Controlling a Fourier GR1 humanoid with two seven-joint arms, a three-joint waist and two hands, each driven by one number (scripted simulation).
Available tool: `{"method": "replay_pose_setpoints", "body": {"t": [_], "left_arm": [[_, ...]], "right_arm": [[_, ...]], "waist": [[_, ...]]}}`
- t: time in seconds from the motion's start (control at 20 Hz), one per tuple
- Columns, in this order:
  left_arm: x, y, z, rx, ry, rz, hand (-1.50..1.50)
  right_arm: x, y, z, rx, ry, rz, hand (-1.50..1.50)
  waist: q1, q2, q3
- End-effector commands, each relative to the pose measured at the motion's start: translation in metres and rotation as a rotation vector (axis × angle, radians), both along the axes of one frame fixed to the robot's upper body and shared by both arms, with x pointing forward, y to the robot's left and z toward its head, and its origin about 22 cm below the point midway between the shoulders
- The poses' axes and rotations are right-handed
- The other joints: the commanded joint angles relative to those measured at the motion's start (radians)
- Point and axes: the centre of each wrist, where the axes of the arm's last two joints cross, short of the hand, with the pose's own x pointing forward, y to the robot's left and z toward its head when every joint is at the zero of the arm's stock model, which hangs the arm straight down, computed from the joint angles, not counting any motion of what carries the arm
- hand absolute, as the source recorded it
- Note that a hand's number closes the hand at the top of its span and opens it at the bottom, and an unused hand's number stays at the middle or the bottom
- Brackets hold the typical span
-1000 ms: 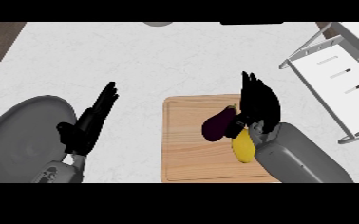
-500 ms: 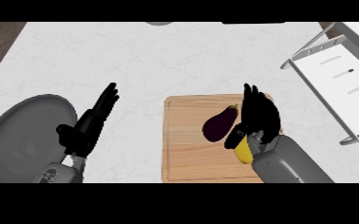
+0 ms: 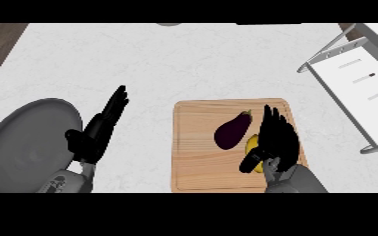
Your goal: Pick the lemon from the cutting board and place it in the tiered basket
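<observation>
1. Lemon (image 3: 253, 145) lies on the board (image 3: 199, 150), mostly hidden; the right robot hand (image 3: 275, 140) has dropped over it since a second ago, fingers still straight. Grasp looks not yet underway.
2. Eggplant (image 3: 233, 129) just beside.
3. Left robot hand (image 3: 100, 130) rests open, tabletop's left edge.
4. Basket (image 3: 347, 75), right edge: nothing visible in it.

The light is bright and even over the whole counter (image 3: 184, 55). The white top looks pale and a little washed out, with faint grey marks. No strong shadows fall anywhere. The wooden board (image 3: 199, 170) shows its grain clearly. Both black hands look very dark, so their shapes are hard to make out. Nothing shines or glares.
</observation>
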Motion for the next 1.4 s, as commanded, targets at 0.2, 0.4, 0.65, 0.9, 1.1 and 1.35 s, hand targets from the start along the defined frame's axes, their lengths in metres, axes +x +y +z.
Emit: {"method": "replay_pose_setpoints", "body": {"t": [0.2, 0.4, 0.65, 0.9, 1.1, 1.35], "left_arm": [[-0.003, 0.025, -0.008, -0.002, -0.008, -0.007, 0.0], [0.005, 0.012, 0.003, -0.001, -0.001, -0.031, 0.0], [0.003, 0.003, -0.001, 0.007, 0.01, -0.028, 0.0], [-0.003, -0.008, 0.003, -0.007, -0.001, -0.021, 0.0], [0.003, 0.005, 0.002, -0.014, 0.004, -0.028, 0.0], [0.001, 0.008, 0.001, 0.009, 0.008, -0.008, 0.0]], "right_arm": [[-0.008, 0.013, 0.007, -0.058, 0.094, -0.186, -1.5], [-0.015, -0.006, -0.009, -0.058, 0.126, -0.182, -1.5], [-0.021, 0.024, -0.023, -0.019, 0.072, -0.16, 1.5], [-0.02, 0.011, -0.016, -0.022, -0.071, -0.096, 1.5], [-0.023, 0.024, -0.034, -0.022, -0.103, -0.082, 1.5], [-0.03, -0.023, -0.018, -0.062, -0.1, -0.179, 1.5]], "waist": [[0.018, 0.006, 0.001], [0.016, 0.005, 0.002], [0.021, 0.006, 0.002], [0.02, 0.006, 0.002], [0.022, 0.007, 0.002], [0.007, 0.004, 0.002]]}}
